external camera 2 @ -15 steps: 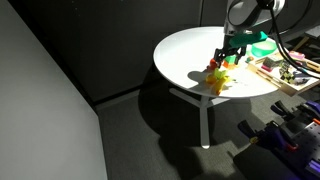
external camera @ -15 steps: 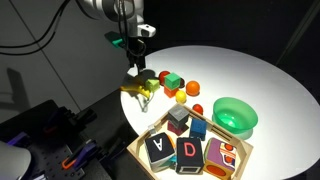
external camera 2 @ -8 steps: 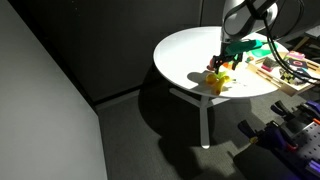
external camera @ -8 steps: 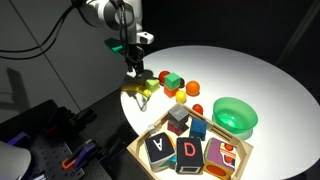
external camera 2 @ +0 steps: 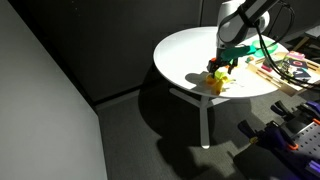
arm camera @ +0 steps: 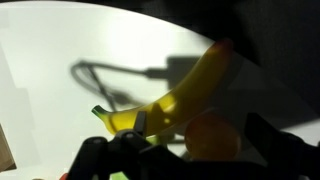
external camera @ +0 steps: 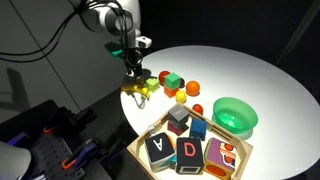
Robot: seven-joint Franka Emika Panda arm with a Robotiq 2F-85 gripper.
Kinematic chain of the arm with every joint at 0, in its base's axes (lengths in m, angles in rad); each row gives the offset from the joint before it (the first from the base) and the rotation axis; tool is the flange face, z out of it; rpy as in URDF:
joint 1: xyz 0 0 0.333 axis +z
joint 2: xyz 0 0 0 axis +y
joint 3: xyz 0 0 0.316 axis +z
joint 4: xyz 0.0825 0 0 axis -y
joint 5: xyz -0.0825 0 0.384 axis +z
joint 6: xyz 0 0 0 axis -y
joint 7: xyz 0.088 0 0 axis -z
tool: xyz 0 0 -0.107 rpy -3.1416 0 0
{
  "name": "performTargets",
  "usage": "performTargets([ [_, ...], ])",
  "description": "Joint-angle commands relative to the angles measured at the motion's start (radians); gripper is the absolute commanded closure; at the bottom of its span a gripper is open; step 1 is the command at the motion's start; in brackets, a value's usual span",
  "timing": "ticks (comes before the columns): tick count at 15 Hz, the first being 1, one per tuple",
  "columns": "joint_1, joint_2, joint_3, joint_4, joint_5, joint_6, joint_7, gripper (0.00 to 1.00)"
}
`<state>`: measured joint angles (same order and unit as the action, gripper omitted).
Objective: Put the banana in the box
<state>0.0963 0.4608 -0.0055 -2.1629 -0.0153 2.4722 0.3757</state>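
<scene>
We are watching the gripper (external camera: 133, 78) hovering directly over the banana (arm camera: 185, 95), which is lying well apart from the box (external camera: 143, 157), its long axis slanting across the wrist view; the gripper is released, not clenched.

In the wrist view the banana (arm camera: 185, 95) is blurred; in an exterior view the opening of the hand (external camera: 136, 84) cannot be made out.

I'm finding the box (external camera: 246, 150) crowded with letter blocks (external camera: 188, 152), the green bowl (external camera: 236, 116) flanking it, open table (external camera: 240, 70) lying far right.
</scene>
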Motion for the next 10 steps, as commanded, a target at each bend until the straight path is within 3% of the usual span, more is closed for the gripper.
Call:
performTargets([
  [1,0.032,0.03,-0.015,0.016,0.009,0.03,0.034,0.0],
  [10,0.078,0.074,-0.029,-0.001,0.012,0.097,0.071,0.0],
])
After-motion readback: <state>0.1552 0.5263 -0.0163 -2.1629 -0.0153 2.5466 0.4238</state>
